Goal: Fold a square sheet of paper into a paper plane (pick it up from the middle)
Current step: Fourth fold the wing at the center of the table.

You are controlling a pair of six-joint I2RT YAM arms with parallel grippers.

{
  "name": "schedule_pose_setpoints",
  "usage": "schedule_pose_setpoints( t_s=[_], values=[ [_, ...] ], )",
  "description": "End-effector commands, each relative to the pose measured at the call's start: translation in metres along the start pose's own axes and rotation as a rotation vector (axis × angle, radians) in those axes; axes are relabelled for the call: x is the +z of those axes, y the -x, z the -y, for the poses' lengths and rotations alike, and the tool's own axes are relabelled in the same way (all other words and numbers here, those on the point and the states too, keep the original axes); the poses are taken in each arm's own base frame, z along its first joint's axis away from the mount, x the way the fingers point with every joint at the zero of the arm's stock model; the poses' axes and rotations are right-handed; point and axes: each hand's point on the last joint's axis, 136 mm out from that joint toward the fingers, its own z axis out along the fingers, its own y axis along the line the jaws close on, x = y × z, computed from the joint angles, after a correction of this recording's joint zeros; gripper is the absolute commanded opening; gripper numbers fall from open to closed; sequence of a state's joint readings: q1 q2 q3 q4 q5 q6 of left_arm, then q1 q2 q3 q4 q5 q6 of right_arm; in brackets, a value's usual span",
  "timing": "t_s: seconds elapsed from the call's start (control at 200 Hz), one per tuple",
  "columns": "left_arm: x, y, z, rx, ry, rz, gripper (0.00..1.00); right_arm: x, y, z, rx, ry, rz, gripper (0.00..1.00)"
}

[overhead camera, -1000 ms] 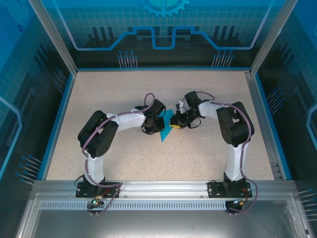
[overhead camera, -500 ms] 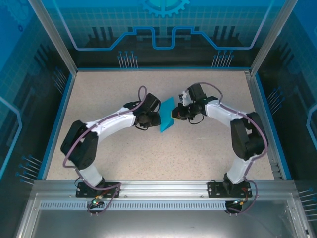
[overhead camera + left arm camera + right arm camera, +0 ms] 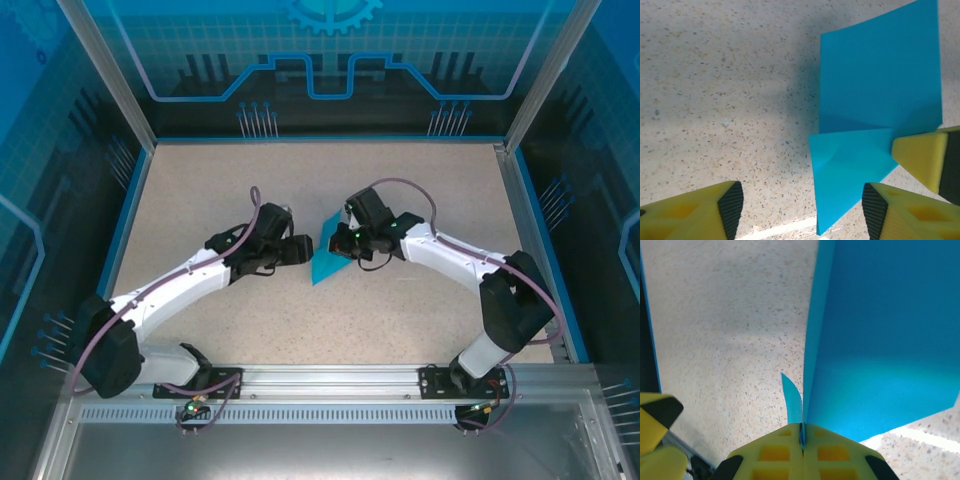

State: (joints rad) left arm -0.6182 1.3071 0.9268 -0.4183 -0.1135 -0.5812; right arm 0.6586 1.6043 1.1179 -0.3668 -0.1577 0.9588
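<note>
Below everything, the speckled table [image 3: 200, 180]. Reaching over it from the near edge, the left arm [image 3: 170, 290] and right arm [image 3: 450, 260], both stretched long and low toward the middle.

Between the two wrists, raised on edge and tilted: the square sheet of paper [image 3: 328, 255]. Already creased, with one flap [image 3: 850, 165] doubled over, but nowhere near a dart yet. Cannot tell whether its lower corner rests on the surface.

Pinched at its near edge by the right gripper [image 3: 801, 432], clamped tight, with the sheet fanning up and away ahead of the pads. Just to the left of the sheet and facing it, the left gripper [image 3: 300, 250]: parted wide, holding nothing. Ahead of its fingers [image 3: 725, 205], the folded corner, close beside one of them; contact not clear.

Looks like an early fold, caught at a regrip: one side let go, the other carrying. Next probably calls for re-pinching at a fresh spot with the left, or laying the sheet flat, then lining edge on edge before pressing a crease. Thin paper on a single pinch, so likely to sag or twist.

Against a second ago: then shut at the sheet alongside the right, now released and backed off leftward. Both elbows dropped and extended. Sheet lifted higher by the right.
</note>
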Motion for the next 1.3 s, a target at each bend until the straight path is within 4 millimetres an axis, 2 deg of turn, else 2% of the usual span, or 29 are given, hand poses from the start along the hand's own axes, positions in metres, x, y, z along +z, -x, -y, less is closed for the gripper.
schedule_pose_setpoints(
  t_s=[0.0,0.11,0.22,0.345,0.545,0.69,0.9,1.105,1.296],
  values=[
    [0.003,-0.007,0.014,0.110,-0.126,0.027,0.73,0.003,-0.002,0.014,0.178,-0.083,0.070,0.01],
    [0.013,-0.017,0.014,0.185,-0.179,0.058,0.82,0.010,-0.010,0.022,0.242,-0.132,0.078,0.01],
    [0.022,-0.026,0.019,0.264,-0.249,0.085,0.83,0.016,-0.019,0.036,0.327,-0.186,0.065,0.00],
    [0.025,-0.036,0.030,0.339,-0.342,0.084,0.80,0.022,-0.024,0.044,0.388,-0.217,0.049,0.00],
    [0.034,-0.051,0.034,0.452,-0.417,0.094,0.69,0.025,-0.028,0.054,0.460,-0.244,0.051,0.00],
    [0.040,-0.056,0.039,0.517,-0.459,0.105,0.64,0.024,-0.029,0.054,0.482,-0.243,0.033,0.00],
    [0.051,-0.060,0.045,0.592,-0.501,0.116,0.57,0.023,-0.021,0.049,0.514,-0.214,-0.010,0.00],
    [0.062,-0.064,0.041,0.631,-0.492,0.125,0.56,0.023,-0.015,0.045,0.508,-0.183,-0.030,0.00],
    [0.072,-0.069,0.043,0.635,-0.515,0.109,0.54,0.032,-0.018,0.046,0.532,-0.172,-0.094,0.00]
  ],
)
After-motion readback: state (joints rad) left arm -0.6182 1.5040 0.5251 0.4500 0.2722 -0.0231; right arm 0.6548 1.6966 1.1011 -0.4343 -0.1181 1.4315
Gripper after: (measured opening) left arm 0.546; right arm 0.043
